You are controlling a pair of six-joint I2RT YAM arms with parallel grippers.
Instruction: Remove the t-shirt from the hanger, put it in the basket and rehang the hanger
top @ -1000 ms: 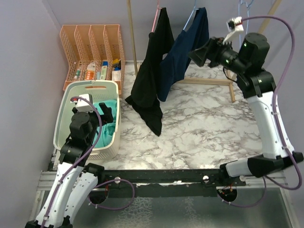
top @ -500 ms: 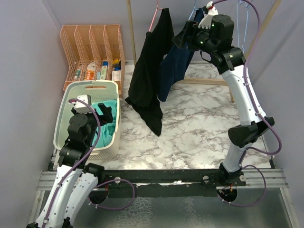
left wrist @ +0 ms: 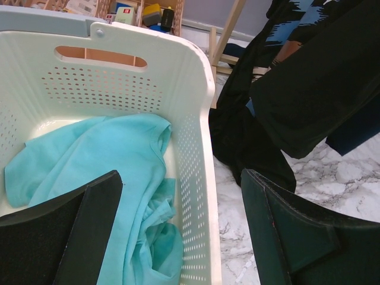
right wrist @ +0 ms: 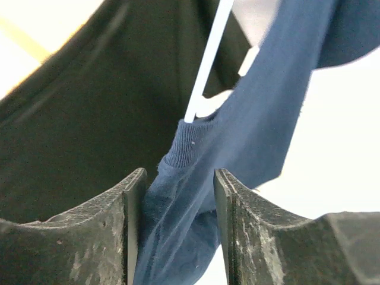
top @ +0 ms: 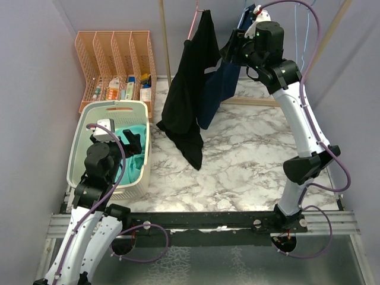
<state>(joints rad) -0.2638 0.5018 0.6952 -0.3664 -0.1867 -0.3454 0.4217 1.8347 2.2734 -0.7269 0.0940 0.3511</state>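
Note:
A navy t-shirt point(top: 217, 83) hangs on a light hanger point(top: 240, 21) from the rack, next to a black t-shirt point(top: 190, 89) on a pink hanger point(top: 195, 24). My right gripper point(top: 230, 50) is raised at the navy shirt's top. In the right wrist view its jaws point(right wrist: 176, 196) stand apart, with the navy shirt's point(right wrist: 237, 142) collar and shoulder fabric between them, just below the white hanger arm point(right wrist: 208, 59). My left gripper point(top: 133, 142) is open and empty over the basket's right rim point(left wrist: 196, 178).
A cream laundry basket point(top: 113, 107) at the left holds a teal cloth point(left wrist: 107, 166). An orange file rack point(top: 113, 53) with small items stands behind it. The wooden rack's base point(top: 261, 102) crosses the marble table at the back.
My right arm has moved left and a little down to the navy shirt's collar. The left arm has not moved.

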